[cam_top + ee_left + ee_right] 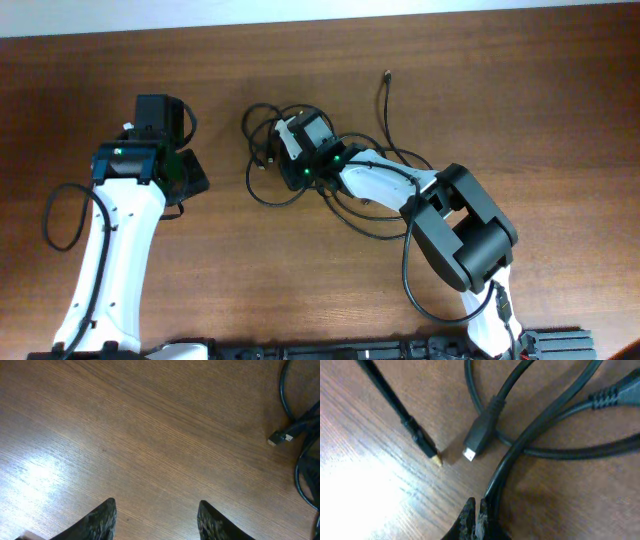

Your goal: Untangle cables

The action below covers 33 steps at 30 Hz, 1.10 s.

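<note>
The cables are thin black cords tangled at the table's middle, with loops running right under my right arm and one loose plug end lying further back. My right gripper is down in the tangle. In the right wrist view its fingers are shut, and a thick black cable runs along their right side. A black plug and a thin gold-tipped plug lie just ahead. My left gripper is open and empty over bare wood, left of the cables.
The wooden table carries everything. A silver-tipped plug lies at the right edge of the left wrist view. The arms' own thick black wires loop beside the left arm and near the right base.
</note>
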Tool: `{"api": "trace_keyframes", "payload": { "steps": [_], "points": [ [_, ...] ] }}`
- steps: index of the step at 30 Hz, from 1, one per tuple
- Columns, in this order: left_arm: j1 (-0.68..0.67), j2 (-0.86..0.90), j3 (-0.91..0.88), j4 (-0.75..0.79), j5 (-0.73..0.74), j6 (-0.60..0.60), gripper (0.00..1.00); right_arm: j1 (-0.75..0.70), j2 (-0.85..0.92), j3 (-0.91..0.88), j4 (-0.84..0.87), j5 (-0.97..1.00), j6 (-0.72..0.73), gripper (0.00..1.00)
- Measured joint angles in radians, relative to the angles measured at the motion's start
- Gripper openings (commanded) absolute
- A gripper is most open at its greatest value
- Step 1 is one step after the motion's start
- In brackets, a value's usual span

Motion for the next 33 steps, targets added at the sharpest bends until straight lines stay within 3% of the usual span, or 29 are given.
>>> {"api": "trace_keyframes", "payload": {
  "steps": [6, 9, 12, 14, 25, 33],
  "points": [
    [0.000, 0.000, 0.000, 0.000, 0.000, 0.000, 0.53, 0.000, -0.040, 0.003, -0.068, -0.015, 0.000, 0.04],
    [0.000, 0.000, 0.000, 0.000, 0.000, 0.000, 0.53, 0.000, -0.111, 0.005, -0.066, -0.015, -0.002, 0.23],
    [0.000, 0.000, 0.000, 0.000, 0.000, 0.000, 0.53, 0.000, -0.173, 0.029, -0.065, -0.015, 0.001, 0.29],
    [0.000, 0.000, 0.000, 0.000, 0.000, 0.000, 0.53, 0.000, -0.169, 0.034, -0.092, -0.014, 0.000, 0.40],
    [0.000, 0.000, 0.000, 0.000, 0.000, 0.000, 0.52, 0.000, -0.008, 0.034, -0.011, 0.029, 0.001, 0.41],
    [0.000, 0.000, 0.000, 0.000, 0.000, 0.000, 0.53, 0.000, 0.014, 0.034, 0.078, 0.076, 0.000, 0.41]
  ]
}}
